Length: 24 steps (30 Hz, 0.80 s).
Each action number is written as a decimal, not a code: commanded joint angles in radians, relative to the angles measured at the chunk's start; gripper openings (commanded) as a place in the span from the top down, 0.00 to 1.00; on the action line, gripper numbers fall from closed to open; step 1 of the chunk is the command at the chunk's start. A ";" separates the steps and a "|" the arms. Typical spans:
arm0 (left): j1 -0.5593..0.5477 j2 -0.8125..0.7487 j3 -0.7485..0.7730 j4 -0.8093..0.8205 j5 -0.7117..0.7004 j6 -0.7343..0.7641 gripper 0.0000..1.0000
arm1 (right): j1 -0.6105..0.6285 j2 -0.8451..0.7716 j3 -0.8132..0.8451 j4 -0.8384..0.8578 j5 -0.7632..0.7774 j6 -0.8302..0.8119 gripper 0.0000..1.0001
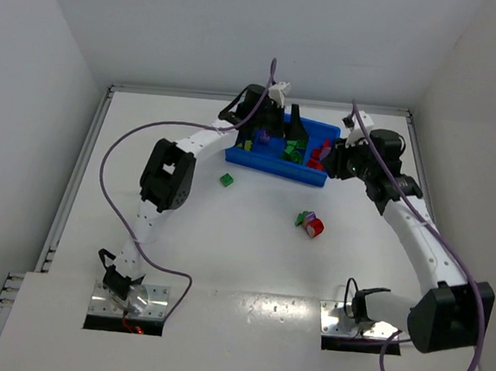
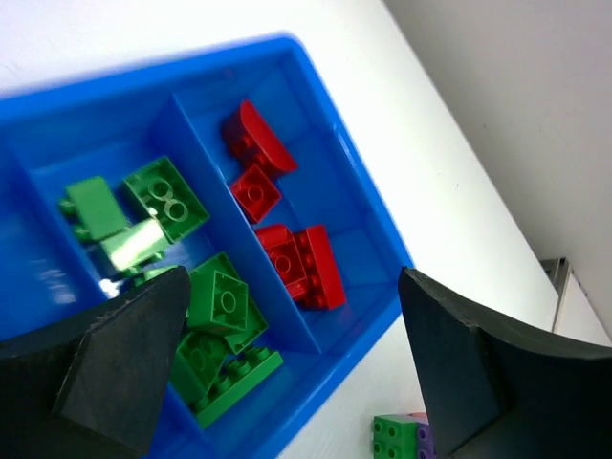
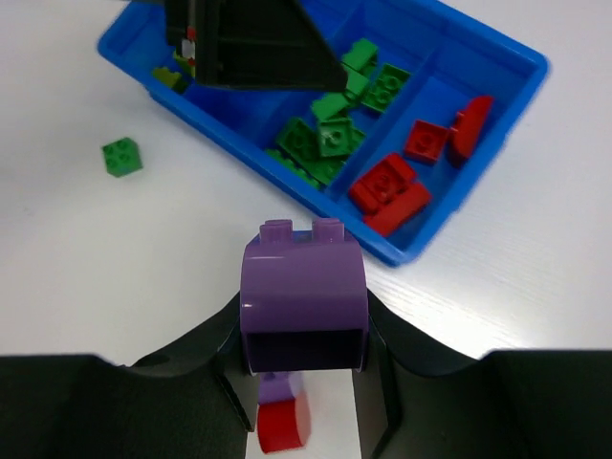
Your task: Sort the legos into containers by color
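Note:
The blue tray (image 1: pixel 271 164) stands at the far middle of the table. In the left wrist view, the tray (image 2: pixel 338 382) holds green legos (image 2: pixel 220 306) in one compartment and red legos (image 2: pixel 301 263) in the end one. My left gripper (image 2: pixel 292 277) hangs open and empty over it (image 1: pixel 275 123). My right gripper (image 3: pixel 304 316) is shut on a purple rounded lego (image 3: pixel 304 287), held above the table just in front of the tray's (image 3: pixel 220 134) right end (image 1: pixel 328 162). The left gripper hides the tray's left compartments in the right wrist view.
A single green lego (image 1: pixel 227 179) lies on the table in front of the tray, also in the right wrist view (image 3: pixel 121 156). A green, purple and red cluster (image 1: pixel 311 222) lies nearer the arms. Its purple and red part (image 3: pixel 282 416) shows below my right fingers.

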<state>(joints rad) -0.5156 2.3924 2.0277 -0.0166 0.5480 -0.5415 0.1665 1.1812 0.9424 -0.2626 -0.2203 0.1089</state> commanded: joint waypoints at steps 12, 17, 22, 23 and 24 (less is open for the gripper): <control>0.307 -0.539 -0.283 -0.342 -0.068 0.354 0.01 | 0.146 0.729 0.608 0.152 -0.140 0.071 1.00; 0.316 -0.685 -0.487 -0.437 -0.089 0.511 0.01 | 0.156 0.928 0.807 0.088 -0.105 0.098 1.00; 0.263 -0.742 -0.584 -0.464 -0.152 0.584 0.01 | 0.200 1.044 0.947 -0.013 0.017 0.080 0.99; 0.252 -0.742 -0.615 -0.464 -0.180 0.597 0.01 | 0.200 1.069 0.961 -0.029 0.036 0.080 0.92; 0.243 -0.756 -0.629 -0.464 -0.180 0.597 0.01 | 0.211 1.069 0.961 -0.041 0.045 0.065 0.82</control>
<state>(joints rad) -0.2417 1.7317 1.4200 -0.4629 0.4133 -0.0204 0.3466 2.2498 1.8286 -0.2569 -0.2497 0.1844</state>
